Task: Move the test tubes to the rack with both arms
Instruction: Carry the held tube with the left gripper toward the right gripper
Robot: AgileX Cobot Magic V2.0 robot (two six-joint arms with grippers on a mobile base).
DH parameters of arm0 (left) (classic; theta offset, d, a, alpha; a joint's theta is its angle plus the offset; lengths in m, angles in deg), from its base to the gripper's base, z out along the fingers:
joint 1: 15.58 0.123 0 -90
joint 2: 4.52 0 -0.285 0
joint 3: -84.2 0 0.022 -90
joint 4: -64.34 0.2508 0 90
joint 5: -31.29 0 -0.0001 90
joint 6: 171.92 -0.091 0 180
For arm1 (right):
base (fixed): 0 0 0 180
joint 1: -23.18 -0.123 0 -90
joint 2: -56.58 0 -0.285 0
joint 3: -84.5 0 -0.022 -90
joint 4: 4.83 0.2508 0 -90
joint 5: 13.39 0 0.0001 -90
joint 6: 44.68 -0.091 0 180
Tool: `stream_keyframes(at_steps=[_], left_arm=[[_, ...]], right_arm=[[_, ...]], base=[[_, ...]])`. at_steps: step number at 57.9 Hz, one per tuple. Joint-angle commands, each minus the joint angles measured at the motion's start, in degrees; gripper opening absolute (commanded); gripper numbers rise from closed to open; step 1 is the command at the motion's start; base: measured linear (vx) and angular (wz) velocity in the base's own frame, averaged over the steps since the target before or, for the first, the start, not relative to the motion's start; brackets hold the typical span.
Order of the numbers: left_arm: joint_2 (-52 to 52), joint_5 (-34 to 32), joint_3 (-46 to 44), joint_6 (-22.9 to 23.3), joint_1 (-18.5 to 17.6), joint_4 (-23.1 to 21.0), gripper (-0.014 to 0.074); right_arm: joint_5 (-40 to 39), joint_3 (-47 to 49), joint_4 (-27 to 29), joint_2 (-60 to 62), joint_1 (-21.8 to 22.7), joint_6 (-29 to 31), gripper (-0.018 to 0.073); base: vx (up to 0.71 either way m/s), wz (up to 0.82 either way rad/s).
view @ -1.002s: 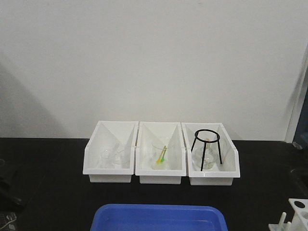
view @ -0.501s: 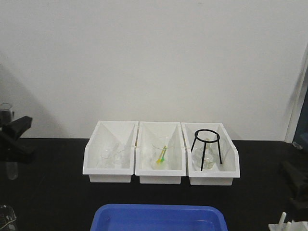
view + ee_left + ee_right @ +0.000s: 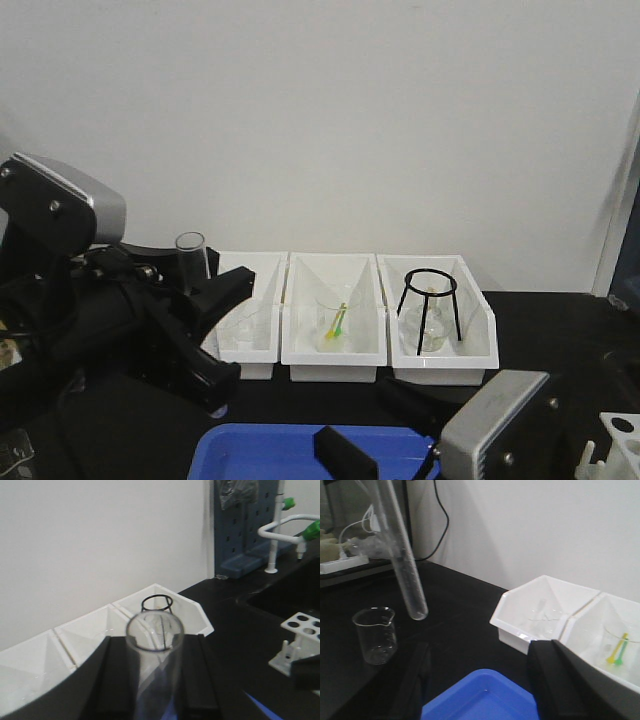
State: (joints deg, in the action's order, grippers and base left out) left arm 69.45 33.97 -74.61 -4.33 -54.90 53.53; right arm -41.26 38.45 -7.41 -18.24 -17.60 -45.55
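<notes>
My left gripper [image 3: 203, 325] is shut on a clear glass test tube [image 3: 191, 258] and holds it upright above the black table, in front of the left white bin. In the left wrist view the tube's open rim [image 3: 154, 632] sits between the two black fingers of this gripper [image 3: 155, 680]. The same tube [image 3: 402, 560] hangs at the upper left of the right wrist view. My right gripper [image 3: 375, 428] is open and empty over the blue tray [image 3: 270, 450]; the right wrist view shows its fingers spread wide [image 3: 485, 680]. The white rack [image 3: 620, 440] stands at the lower right and also shows in the left wrist view [image 3: 300, 640].
Three white open-fronted bins [image 3: 335, 355] stand in a row at the back; the right one holds a black tripod ring [image 3: 430, 295] over glassware. A squat glass beaker [image 3: 375, 635] stands on the table at the left. A faucet [image 3: 280, 530] stands far right.
The left arm has swung right into view with the test tube in it. The right arm has come into view from the lower right, over the blue tray.
</notes>
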Motion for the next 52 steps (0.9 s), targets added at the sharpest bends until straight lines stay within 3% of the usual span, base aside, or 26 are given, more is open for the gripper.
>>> stream_keyframes(at_steps=[1, 12, 27, 43, 52], left_arm=[[-1.1, -4.5, -2.0, 0.8, -2.5, -0.8, -0.0022], [0.9, -4.3, -1.8, 1.2, -7.4, -0.8, -0.0022], [5.4, -5.3, -1.8, 1.2, -12.8, -0.8, -0.0022], [7.6, -6.4, -1.8, 1.2, -15.5, -0.8, -0.0022], [7.6, -6.4, -1.8, 1.2, -15.5, -0.8, -0.0022]], right_arm=[[-7.5, 1.8, -0.3, -0.2, -2.0, 0.1, 0.0468], [-9.6, 1.8, -0.3, -1.7, -4.8, -0.8, 0.0468], [-10.4, 1.8, 0.0, -2.3, -5.0, -2.6, 0.0468], [-10.4, 1.8, 0.0, -2.3, -5.0, -2.5, 0.0459], [-10.4, 1.8, 0.5, -2.3, -5.0, -2.6, 0.0349]], base=[[0.0, 0.0], [0.0, 0.0], [0.0, 0.0], [0.0, 0.0], [0.0, 0.0]])
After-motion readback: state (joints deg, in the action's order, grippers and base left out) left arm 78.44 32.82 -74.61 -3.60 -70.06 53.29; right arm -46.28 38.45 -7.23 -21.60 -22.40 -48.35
